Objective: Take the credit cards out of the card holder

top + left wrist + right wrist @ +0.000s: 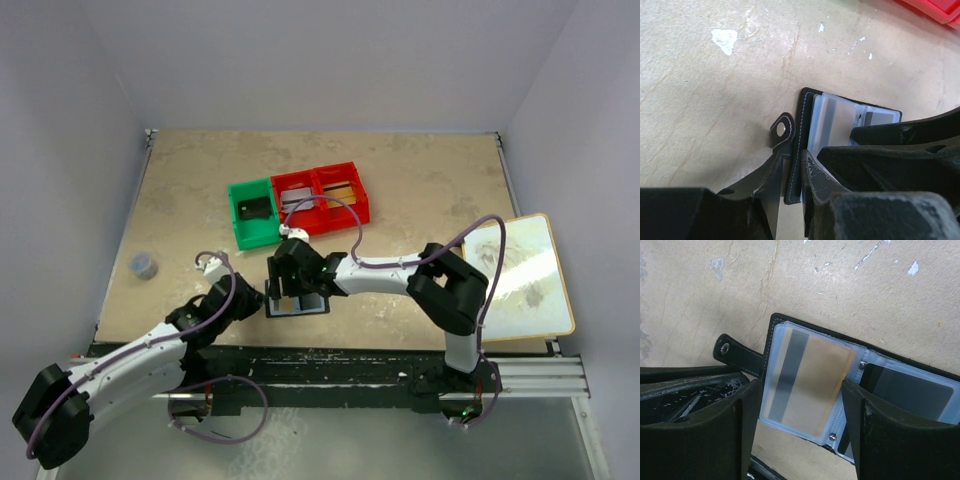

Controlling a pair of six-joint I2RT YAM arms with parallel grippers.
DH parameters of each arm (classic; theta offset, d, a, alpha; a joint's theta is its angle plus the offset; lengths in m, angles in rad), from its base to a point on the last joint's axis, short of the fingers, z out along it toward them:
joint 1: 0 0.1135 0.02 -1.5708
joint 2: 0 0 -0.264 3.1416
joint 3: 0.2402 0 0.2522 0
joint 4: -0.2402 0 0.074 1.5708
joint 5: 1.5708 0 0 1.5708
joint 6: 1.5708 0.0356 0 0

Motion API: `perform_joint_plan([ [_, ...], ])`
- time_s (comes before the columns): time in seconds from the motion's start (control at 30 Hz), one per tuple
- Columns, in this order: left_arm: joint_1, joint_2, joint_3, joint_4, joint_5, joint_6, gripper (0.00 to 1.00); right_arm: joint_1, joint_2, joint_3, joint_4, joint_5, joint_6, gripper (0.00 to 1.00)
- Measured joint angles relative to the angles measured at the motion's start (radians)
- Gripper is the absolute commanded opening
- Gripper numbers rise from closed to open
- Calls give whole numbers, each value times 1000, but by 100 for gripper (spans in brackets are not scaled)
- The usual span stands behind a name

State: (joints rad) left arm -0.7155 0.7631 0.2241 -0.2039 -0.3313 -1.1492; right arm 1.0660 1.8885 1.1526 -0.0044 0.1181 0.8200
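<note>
Lying open on the surface point(190, 200), the card holder point(300, 306) sits between the left fingers point(260, 302) and right fingers point(298, 284). Close up, the left fingers point(815, 172) seem pinched on its black cover edge beside the tab point(783, 130). The right fingers point(742, 425) gape wide, empty, straddling the sleeved gold-brown credit card point(812, 385).

You've got a green bin point(258, 236) sitting right up against the red bins point(330, 170) toward the back of the tan table point(430, 190). Off on the left there's a small grey round thing point(144, 265), and over at the right edge lies a pale wood-edged board point(520, 275).
</note>
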Motion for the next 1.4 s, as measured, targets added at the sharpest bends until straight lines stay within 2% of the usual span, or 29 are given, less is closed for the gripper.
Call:
perform_joint_plan([
  [0.4, 0, 16, -8, -14, -26, -19, 14, 12, 71, 137, -145, 78, -12, 71],
  [0.63, 0, -1, -28, -18, -31, -20, 13, 33, 114, 209, -226, 146, -15, 68],
  [0.97, 0, -11, -32, -21, -34, -20, 13, 42, 123, 222, -249, 181, -6, 61],
  [1.17, 0, -11, -32, -21, -33, -20, 13, 37, 81, 144, -164, 157, -5, 53],
  [1.4, 0, -11, -32, -21, -32, -19, 13, -16, -6, -19, 33, 16, 10, 54],
])
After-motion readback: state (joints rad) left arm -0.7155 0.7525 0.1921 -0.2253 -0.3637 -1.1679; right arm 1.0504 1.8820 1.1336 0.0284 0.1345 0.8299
